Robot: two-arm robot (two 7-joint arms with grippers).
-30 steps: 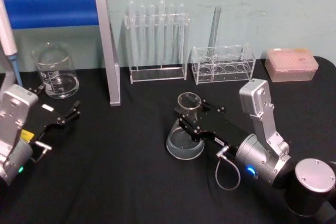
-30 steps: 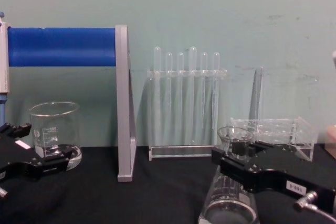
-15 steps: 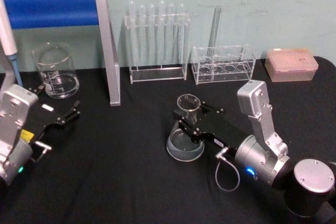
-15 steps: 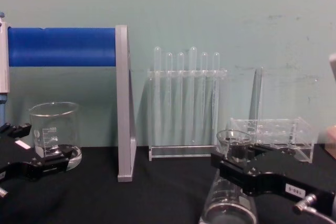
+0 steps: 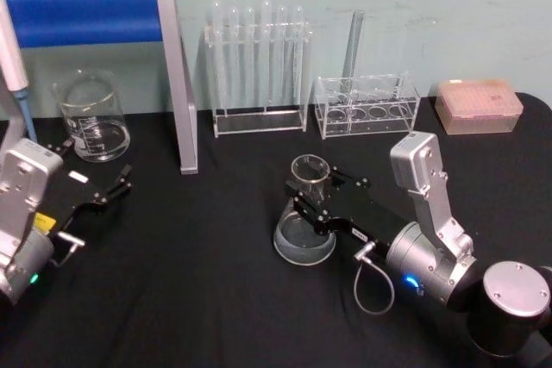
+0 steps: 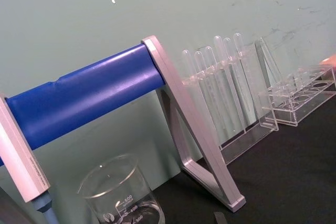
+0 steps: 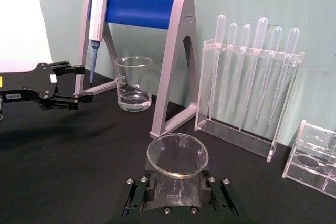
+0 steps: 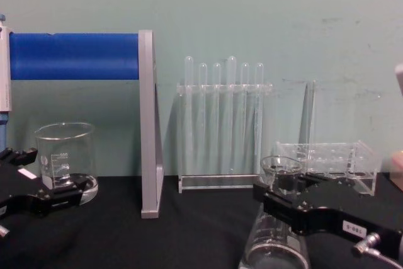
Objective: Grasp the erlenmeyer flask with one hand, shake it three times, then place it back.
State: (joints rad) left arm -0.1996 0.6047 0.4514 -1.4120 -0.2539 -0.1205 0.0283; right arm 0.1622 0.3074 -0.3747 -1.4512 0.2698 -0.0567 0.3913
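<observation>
Glassware stands across a black tabletop [image 5: 198, 299]. The erlenmeyer flask [image 5: 304, 226] sits upright right of centre, its wide base on the cloth, and the right end effector [image 5: 307, 199] is clamped on its neck just under the flared rim, with one black finger on each side of the glass. From the right wrist, the flask's round mouth [image 7: 177, 155] lies directly ahead between the two fingers. In the chest view the flask [image 8: 277, 244] shows at the lower right with the black fingers crossing its neck.

The left end effector [image 5: 99, 187] is held above the left near edge of the tabletop, its fingers apart and holding nothing; the right wrist view shows it [image 7: 79, 85] with a clear gap between its tips, near the beaker [image 5: 91, 118]. That beaker stands at the far left under a pipette stand [image 5: 177, 84] with a blue crossbar. Farther right along the wall are a clear rack of droppers [image 5: 257, 66], a low clear tube rack [image 5: 366, 105] and a pink tip box [image 5: 479, 106].
</observation>
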